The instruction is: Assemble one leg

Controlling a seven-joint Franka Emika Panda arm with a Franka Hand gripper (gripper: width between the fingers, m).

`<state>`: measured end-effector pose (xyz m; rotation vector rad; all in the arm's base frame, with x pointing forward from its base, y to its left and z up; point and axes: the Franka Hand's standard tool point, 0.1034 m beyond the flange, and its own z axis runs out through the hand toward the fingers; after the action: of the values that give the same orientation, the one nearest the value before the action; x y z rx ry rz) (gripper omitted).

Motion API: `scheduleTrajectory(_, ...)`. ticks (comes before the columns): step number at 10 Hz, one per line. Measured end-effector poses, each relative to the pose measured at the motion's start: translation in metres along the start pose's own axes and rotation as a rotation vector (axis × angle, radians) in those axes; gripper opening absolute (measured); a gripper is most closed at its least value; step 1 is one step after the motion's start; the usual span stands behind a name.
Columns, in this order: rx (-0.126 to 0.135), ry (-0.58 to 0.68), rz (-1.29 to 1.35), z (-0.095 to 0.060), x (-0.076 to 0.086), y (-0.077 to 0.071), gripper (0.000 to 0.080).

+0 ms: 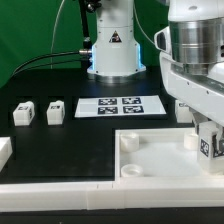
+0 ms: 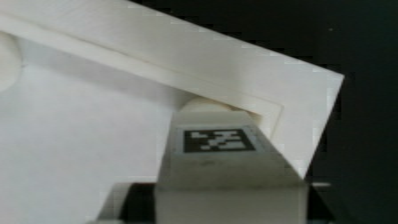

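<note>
One leg, clamped in the end effector, sits at the white panel's corner on the table.

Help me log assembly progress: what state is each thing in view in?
gripper: jaws shut on the held leg, at the panel's corner.
held leg: gripped, tag showing; whether seated, cannot tell.
white panel: lying flat on the table.
loose legs: free on the table, untouched.
marker board: flat on the table.
</note>
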<state>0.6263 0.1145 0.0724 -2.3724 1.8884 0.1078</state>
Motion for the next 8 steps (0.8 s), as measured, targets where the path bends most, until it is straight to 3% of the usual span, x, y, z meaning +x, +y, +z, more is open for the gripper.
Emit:
scheduleTrajectory(2,0.001,-0.002,0.021,0.0003,-0.0006,0.0000,0.0294)
scheduleTrajectory(3,0.000,-0.002,-0.005,0.0007,-0.0007,0.0001,0.0403)
scheduleTrajectory(4,0.000,-0.002,-0.050,0.0009,-0.0007,0.0001,0.0564)
scheduleTrajectory(5,0.000,-0.002,-0.052,0.0010,-0.0009,0.0002,0.0564)
scheduleTrajectory(6,-0.001,-0.001,-0.080,0.0012,-0.0007,0.0003,0.0630)
scheduleTrajectory(8,-0.008,-0.001,-0.350,0.0013,-0.0004,0.0007,0.0646)
